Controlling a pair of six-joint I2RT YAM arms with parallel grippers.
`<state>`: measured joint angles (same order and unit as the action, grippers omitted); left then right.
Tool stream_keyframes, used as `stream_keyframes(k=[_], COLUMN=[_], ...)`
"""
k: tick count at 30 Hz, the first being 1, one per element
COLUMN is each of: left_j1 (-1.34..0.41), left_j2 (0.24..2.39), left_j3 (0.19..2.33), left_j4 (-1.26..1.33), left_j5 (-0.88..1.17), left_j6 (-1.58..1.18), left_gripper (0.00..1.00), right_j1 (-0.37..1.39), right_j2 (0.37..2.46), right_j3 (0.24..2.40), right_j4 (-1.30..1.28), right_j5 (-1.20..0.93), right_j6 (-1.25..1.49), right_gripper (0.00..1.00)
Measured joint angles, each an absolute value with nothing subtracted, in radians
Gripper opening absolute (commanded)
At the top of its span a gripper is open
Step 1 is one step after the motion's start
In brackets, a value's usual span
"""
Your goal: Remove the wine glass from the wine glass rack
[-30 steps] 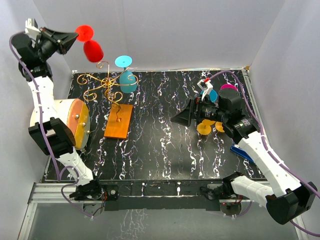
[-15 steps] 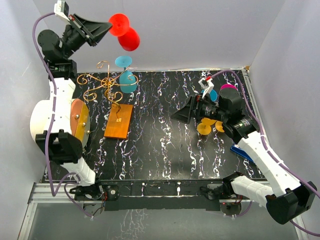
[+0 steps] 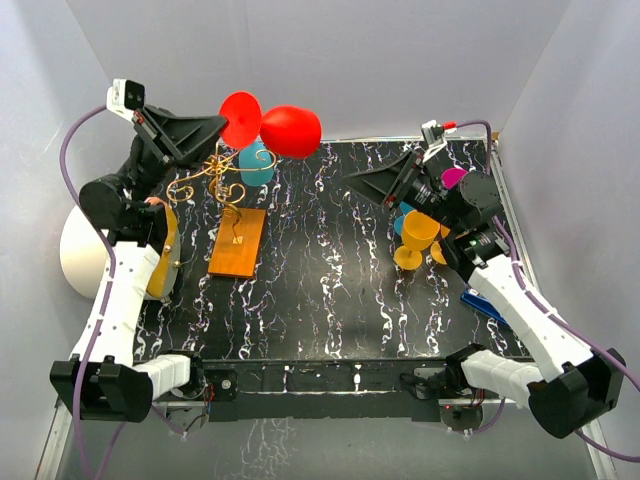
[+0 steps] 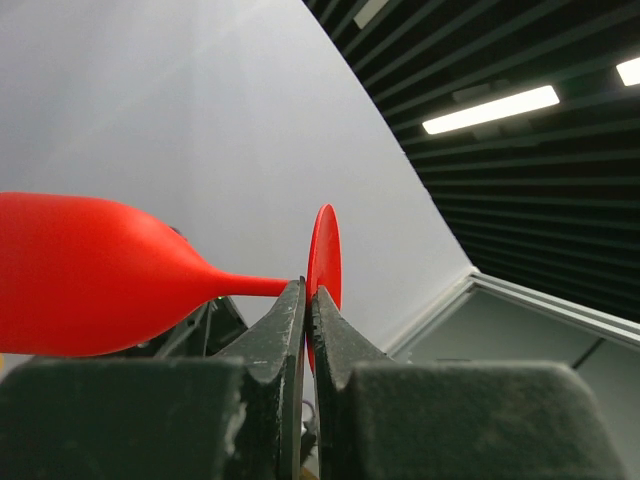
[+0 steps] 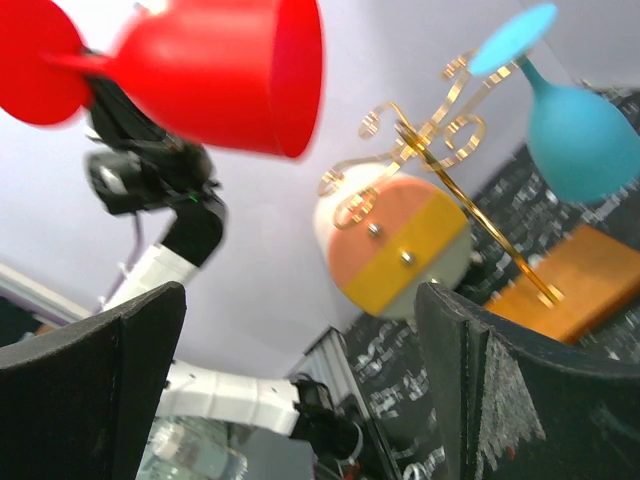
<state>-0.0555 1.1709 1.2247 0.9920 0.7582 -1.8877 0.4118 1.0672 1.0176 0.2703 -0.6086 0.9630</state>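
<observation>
Up at eleven o'clock above the surface (image 3: pixel 330 270), the left claw (image 3: pixel 228 125) is clamped on the foot of a red wine glass (image 3: pixel 292 130) and holds it in the air. The left wrist view shows both fingers pressed onto the edge of the thin foot. The glass lies sideways: the foot disc is in the claw and the bowl points toward three o'clock. The right wrist view shows it apart from the wine glass rack (image 3: pixel 215 172), touching none of the wire. What is inside the bowl cannot be seen in any view.

The rack stands at ten o'clock on the black, white-veined surface, its gold scroll arms rising from an orange-brown wooden base (image 3: pixel 237 243). A teal wine glass (image 3: pixel 257 165) hangs upside down from one arm, foot up and mouth down.

At nine o'clock a round white body (image 3: pixel 78 255) with an orange-and-yellow face stands partly behind the left arm.

At two o'clock the right claw (image 3: pixel 375 183) hovers with its fingers spread wide and nothing between them, facing the rack. Under that arm stands a cluster of cups: a yellow goblet (image 3: pixel 419 232) with its mouth up and a plain yellow inside, and a magenta cup (image 3: pixel 455 177) behind it. A dark blue flat thing (image 3: pixel 487 303) lies at four o'clock.
</observation>
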Motion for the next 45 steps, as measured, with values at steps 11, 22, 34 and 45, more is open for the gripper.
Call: stream_keyframes(k=[11, 22, 34, 45], left_j1=[-0.056, -0.056, -0.059, -0.059], left_j2=[1.046, 1.042, 1.022, 0.860], left_j3=[1.010, 0.898, 0.805, 0.732], left_j4=[1.174, 1.264, 1.327, 0.915], left_j5=[0.755, 0.747, 0.743, 0.809], left_j6=[-2.053, -2.080, -2.080, -1.885], left_gripper=[0.00, 0.00, 0.27, 0.99], right_j1=[0.480, 0.556, 0.556, 0.562], right_j2=[1.198, 1.254, 1.187, 1.024], right_j3=[1.020, 1.058, 0.975, 0.859], right_j4=[0.646, 0.794, 0.892, 0.813], right_j5=[-0.596, -0.596, -0.581, -0.566], right_j6=[1.209, 1.294, 1.409, 1.354], right_gripper=[0.98, 0.43, 0.00, 0.00])
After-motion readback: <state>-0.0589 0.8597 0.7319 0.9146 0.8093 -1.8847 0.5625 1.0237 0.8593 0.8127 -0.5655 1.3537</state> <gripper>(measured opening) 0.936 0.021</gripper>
